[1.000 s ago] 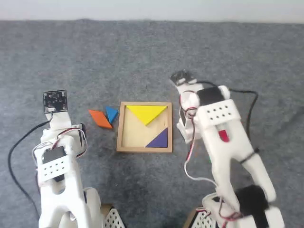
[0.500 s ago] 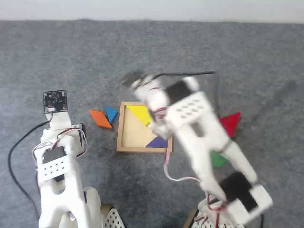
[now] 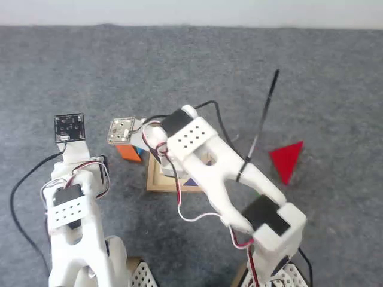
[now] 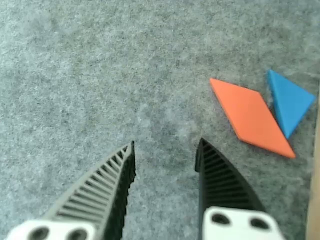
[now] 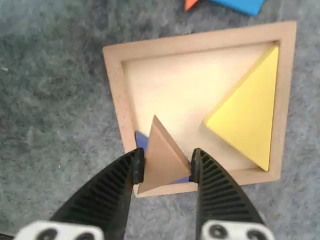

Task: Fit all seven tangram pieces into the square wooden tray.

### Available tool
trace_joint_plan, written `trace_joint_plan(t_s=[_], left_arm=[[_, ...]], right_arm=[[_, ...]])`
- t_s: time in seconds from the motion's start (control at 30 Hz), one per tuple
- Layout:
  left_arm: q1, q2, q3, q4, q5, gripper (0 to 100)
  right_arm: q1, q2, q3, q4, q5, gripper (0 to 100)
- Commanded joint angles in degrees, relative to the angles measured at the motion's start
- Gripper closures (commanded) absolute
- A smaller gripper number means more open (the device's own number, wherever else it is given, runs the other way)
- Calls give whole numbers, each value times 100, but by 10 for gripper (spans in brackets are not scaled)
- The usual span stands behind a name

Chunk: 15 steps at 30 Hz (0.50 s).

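Observation:
The square wooden tray [image 5: 114, 85] holds a large yellow triangle [image 5: 248, 112] and a purple piece [image 5: 141, 142] in one corner. My right gripper [image 5: 165, 162] is shut on a tan triangle [image 5: 160, 145], held over that purple corner. From above, the right arm [image 3: 191, 140] lies across the tray [image 3: 154, 181] and hides most of it. My left gripper [image 4: 165, 165] is open over bare carpet, a little short of the orange parallelogram [image 4: 252, 120] and the blue triangle [image 4: 289, 100]. The orange piece [image 3: 128, 152] lies left of the tray. A red triangle [image 3: 287, 158] lies far to its right.
The left arm [image 3: 72, 197] stands at the lower left of the grey carpet. A black cable [image 3: 263, 113] rises from the right arm between the tray and the red triangle. The carpet's far edge meets a pale wall [image 3: 191, 12].
The right arm has swung leftward from the tray's right side to lie over the tray, uncovering the red triangle. The left arm has not moved.

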Motion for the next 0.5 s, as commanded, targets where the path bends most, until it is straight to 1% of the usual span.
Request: trace_joint_plan(t_s=[0.0,0.23,0.3,0.47], left_arm=[[-44,-185,-75,-149,-70,816],[-53,-185,-75,-149,-70,816],[-53,-185,-75,-149,-70,816],[-53,-185,-75,-149,-70,816]], right_arm=[[-242,303,-642,-84,88,879],[-470,708,-686,-101,62,868],[-514,743,-686,-84,53,816],[-541,708,-686,-127,-141,616]])
